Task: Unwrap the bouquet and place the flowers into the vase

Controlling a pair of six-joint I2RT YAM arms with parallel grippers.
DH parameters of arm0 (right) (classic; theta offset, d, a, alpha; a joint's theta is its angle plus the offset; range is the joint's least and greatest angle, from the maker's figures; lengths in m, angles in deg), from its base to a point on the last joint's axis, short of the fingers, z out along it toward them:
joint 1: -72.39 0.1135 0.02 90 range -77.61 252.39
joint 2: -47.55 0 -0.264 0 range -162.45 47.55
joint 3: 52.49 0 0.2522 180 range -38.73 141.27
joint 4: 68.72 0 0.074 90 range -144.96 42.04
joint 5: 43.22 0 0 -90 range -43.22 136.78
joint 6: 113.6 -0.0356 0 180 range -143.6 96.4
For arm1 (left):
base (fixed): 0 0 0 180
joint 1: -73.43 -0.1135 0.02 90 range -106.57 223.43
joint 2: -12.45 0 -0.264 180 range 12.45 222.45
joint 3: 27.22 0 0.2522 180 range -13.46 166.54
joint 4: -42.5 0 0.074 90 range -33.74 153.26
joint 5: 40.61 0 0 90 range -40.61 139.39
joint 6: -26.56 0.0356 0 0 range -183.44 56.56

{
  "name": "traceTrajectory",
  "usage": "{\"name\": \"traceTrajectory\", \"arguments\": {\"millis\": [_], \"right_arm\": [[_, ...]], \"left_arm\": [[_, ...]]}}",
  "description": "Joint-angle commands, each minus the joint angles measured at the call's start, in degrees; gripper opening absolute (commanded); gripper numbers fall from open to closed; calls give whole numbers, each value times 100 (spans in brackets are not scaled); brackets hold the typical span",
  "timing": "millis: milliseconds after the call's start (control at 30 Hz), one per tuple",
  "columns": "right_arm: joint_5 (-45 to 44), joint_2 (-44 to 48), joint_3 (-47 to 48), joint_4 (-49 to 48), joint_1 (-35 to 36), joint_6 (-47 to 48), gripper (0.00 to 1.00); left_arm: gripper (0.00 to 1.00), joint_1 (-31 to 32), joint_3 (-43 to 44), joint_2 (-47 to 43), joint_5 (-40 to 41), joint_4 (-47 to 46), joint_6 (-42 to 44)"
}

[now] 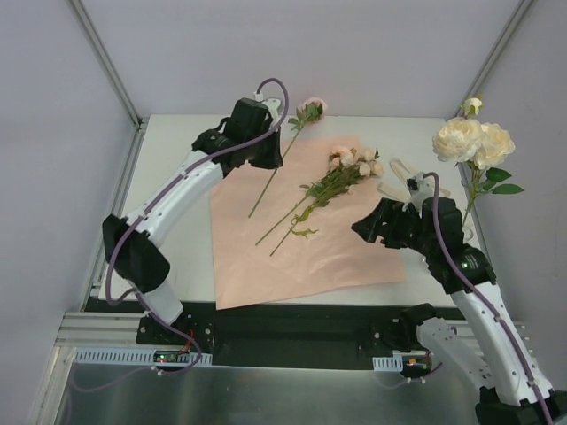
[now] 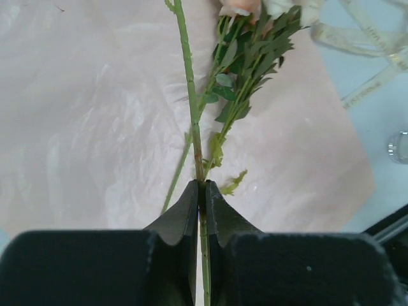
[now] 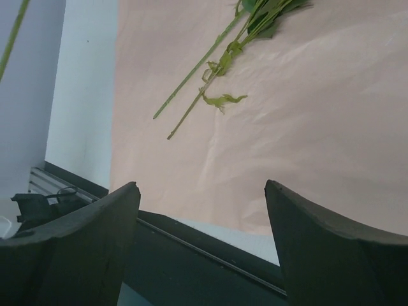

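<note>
A single thin green rose stem (image 2: pixel 190 95), topped with a pink bloom, is pinched tight between the black jaws of the left gripper (image 2: pixel 201 186) and runs on past their tips. A loose bunch of small pink and cream roses (image 1: pixel 350 168) lies on the flat sheet of pink wrapping paper (image 1: pixel 292 257). The right gripper (image 3: pixel 201 191) hangs by the paper's right side, jaws spread wide with nothing between them. The bunch's cut stem ends lie well ahead of them. A cream ribbon (image 1: pixel 400 170) lies just off the paper's right edge.
</note>
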Motion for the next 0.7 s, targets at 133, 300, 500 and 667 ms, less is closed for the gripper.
{"name": "traceTrajectory", "arguments": {"millis": [133,300,500,667], "right_arm": [[-1613,-1891,1093,-816,1815,-2217,85],[-2423,-3229,1878,-807,2487,-3141,88],[-1458,-4557,1790,-1905,2452,-4232,86],[-1464,-5296,2036,-2117,2558,-4312,85]], "left_arm": [[0,-21,-2321,-1976,-533,-580,-464],[0,-21,-3885,-3320,-806,-1222,-631],[0,-21,-4977,-4306,-999,-1398,-772],[0,-21,-5558,-4727,-1298,-1582,-992]]}}
